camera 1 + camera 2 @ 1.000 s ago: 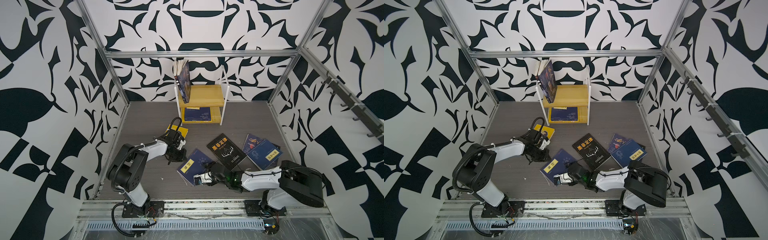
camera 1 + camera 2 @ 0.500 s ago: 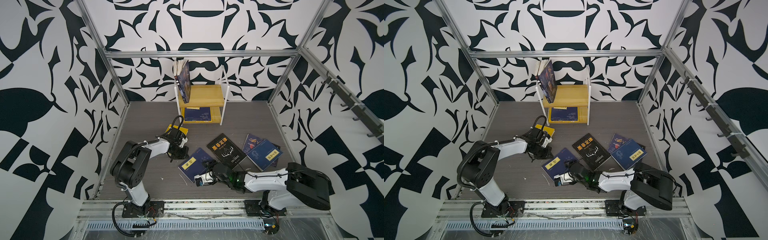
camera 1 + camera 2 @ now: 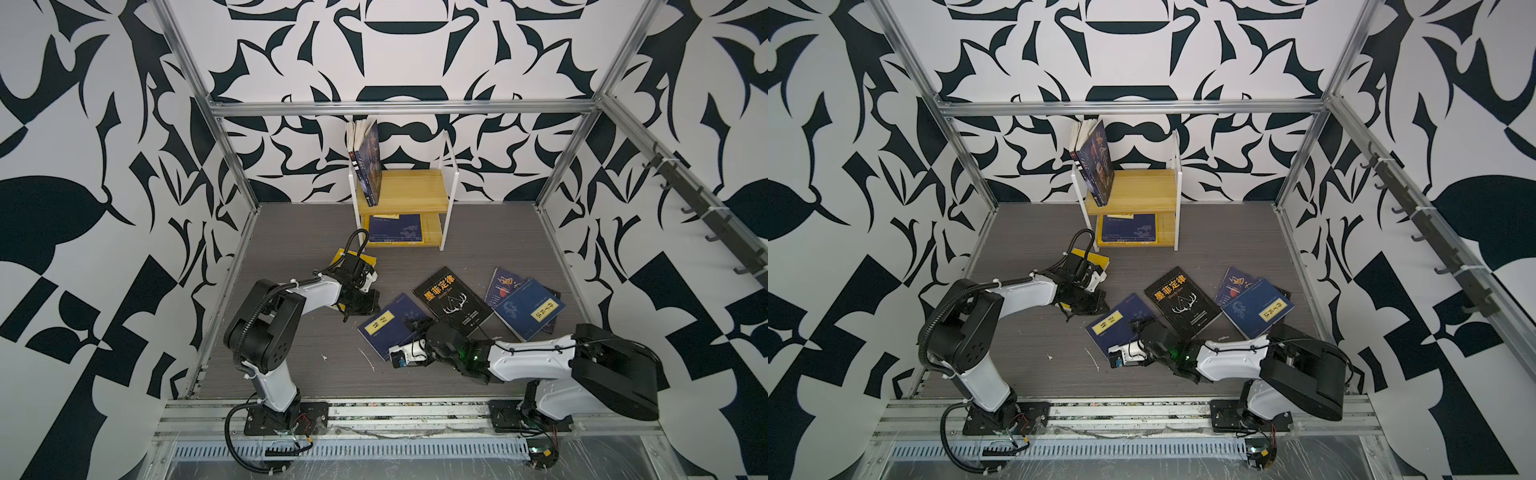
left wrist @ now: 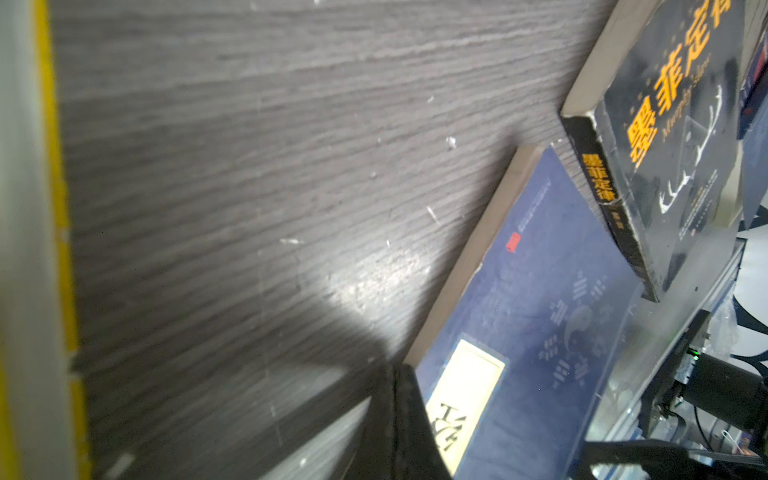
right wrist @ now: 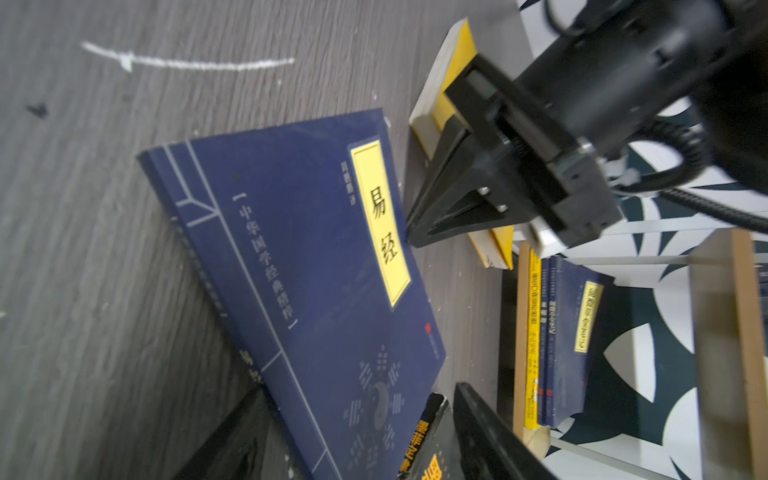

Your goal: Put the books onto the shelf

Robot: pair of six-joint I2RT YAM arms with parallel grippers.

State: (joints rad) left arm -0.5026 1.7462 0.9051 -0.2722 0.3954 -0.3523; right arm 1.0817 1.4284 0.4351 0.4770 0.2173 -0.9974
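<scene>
The shelf (image 3: pixel 409 195) (image 3: pixel 1142 191) stands at the back, with books upright on its top board (image 3: pixel 369 162) and books lying flat on the lower board (image 3: pixel 395 227) (image 5: pixel 557 340). On the floor lie a yellow book (image 3: pixel 365 259) (image 5: pixel 453 83), a navy book with a yellow label (image 3: pixel 384 328) (image 4: pixel 540 332) (image 5: pixel 311 270), a black book with gold characters (image 3: pixel 451 297) (image 4: pixel 685 124), and two blue ones (image 3: pixel 530 309) at the right. My left gripper (image 3: pixel 372 303) (image 4: pixel 399 374) is shut and empty, its tip beside the navy book's labelled edge. My right gripper (image 3: pixel 415 328) (image 5: pixel 361 440) is open, above the navy book's near corner, beside the black book's spine.
Patterned walls and metal frame posts (image 3: pixel 232 166) close in the grey wood-grain floor (image 3: pixel 291 361). White scraps (image 3: pixel 365 359) lie near the front. A rail with hooks (image 3: pixel 698 208) runs along the right wall.
My left gripper has barely moved, still beside the navy book's edge. The right gripper has stayed at that book's near corner while its arm shifted slightly.
</scene>
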